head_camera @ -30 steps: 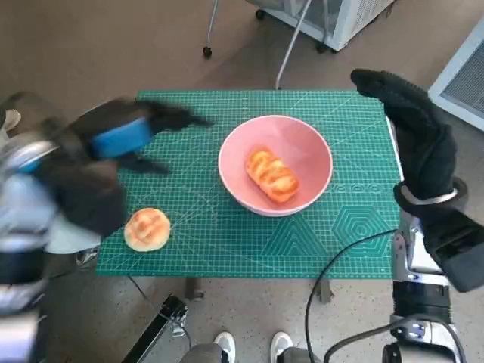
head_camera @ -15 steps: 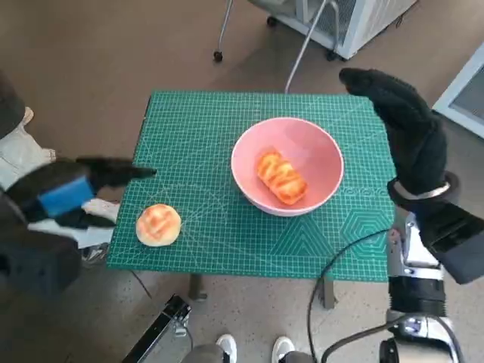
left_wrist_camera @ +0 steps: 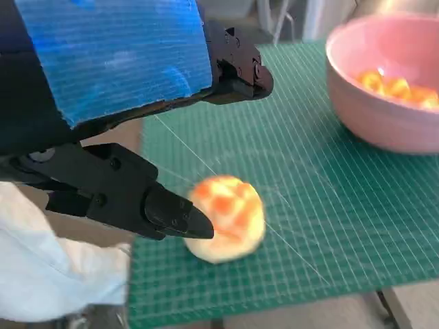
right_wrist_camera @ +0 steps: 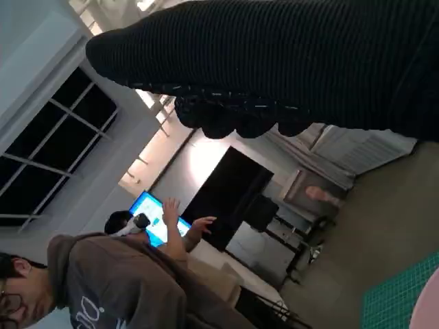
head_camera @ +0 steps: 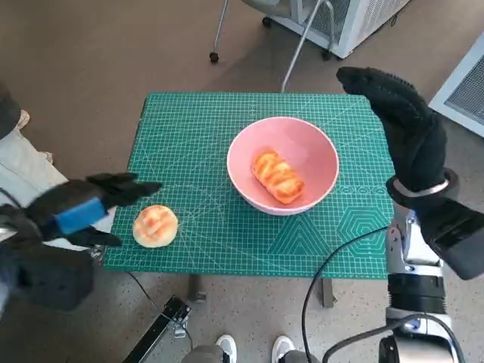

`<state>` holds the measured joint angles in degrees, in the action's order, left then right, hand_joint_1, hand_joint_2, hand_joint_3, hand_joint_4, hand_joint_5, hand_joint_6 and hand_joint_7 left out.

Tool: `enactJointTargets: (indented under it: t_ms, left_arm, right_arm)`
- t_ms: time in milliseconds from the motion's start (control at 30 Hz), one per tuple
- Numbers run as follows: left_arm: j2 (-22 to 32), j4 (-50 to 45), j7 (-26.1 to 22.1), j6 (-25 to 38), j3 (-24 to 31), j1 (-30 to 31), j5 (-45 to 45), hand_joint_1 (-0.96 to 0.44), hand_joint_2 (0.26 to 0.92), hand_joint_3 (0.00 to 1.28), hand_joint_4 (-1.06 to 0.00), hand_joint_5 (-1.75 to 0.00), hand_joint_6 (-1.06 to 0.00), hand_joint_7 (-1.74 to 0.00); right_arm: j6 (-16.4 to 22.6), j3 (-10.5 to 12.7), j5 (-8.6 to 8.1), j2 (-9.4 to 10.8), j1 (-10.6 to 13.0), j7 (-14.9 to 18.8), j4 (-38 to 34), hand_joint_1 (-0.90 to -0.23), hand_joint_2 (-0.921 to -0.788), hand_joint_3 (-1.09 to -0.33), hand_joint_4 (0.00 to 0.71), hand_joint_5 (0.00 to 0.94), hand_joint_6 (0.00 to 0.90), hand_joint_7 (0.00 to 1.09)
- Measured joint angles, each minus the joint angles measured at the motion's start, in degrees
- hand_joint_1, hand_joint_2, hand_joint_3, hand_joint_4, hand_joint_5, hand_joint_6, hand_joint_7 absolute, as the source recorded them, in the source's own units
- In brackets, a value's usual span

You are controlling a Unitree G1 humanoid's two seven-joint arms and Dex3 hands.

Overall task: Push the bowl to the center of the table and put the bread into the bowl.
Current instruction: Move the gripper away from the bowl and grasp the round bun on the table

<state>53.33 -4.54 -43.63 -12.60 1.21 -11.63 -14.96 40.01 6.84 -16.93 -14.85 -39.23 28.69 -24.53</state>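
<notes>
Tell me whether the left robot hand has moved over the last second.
Yes. The left robot hand has come back from over the green mat toward its near left corner, now beside the round bun.

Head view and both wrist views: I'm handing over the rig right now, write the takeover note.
Left hand: open, holds nothing, fingers spread beside the round bread at the mat's near left corner; contact unclear.
Right hand: open, raised at the table's right edge, holds nothing.
Pink bowl: near the middle of the green mat, a little right, with one striped bread inside.
Done: bowl roughly centred, one bread in.
Left: grasp the round bread and put it into the bowl.
</notes>
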Motion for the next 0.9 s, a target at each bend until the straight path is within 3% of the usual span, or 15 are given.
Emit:
enactJointTargets:
  t_ms: [533, 733, 900]
  left_arm:
    - [-6.0, 16.4, 4.0, -3.2, -12.1, -8.0, -9.9, -0.07, 0.813, 0.0, -0.19, -0.01, -0.29, -0.01]
    - [-8.6, 22.7, 5.5, -3.2, -16.7, -10.9, -14.1, -0.07, 0.857, 0.02, -0.29, -0.04, -0.37, -0.05]
    - [-9.8, 26.4, 7.8, -3.4, -19.4, -13.7, -17.0, -0.05, 0.907, 0.05, -0.46, -0.08, -0.53, -0.15]
  right_arm:
    - [-0.1, 0.1, -0.68, -0.4, 0.0, 0.6, 0.3, -0.653, -0.921, -0.77, 0.222, 0.02, -0.001, 0.55]
    - [-0.1, 0.3, -0.27, -0.8, 0.1, 0.6, 0.9, -0.652, -0.921, -0.771, 0.222, 0.02, -0.001, 0.55]
    - [0.0, 0.8, 0.51, -1.3, 0.3, 0.4, 1.1, -0.652, -0.921, -0.771, 0.222, 0.02, -0.001, 0.55]
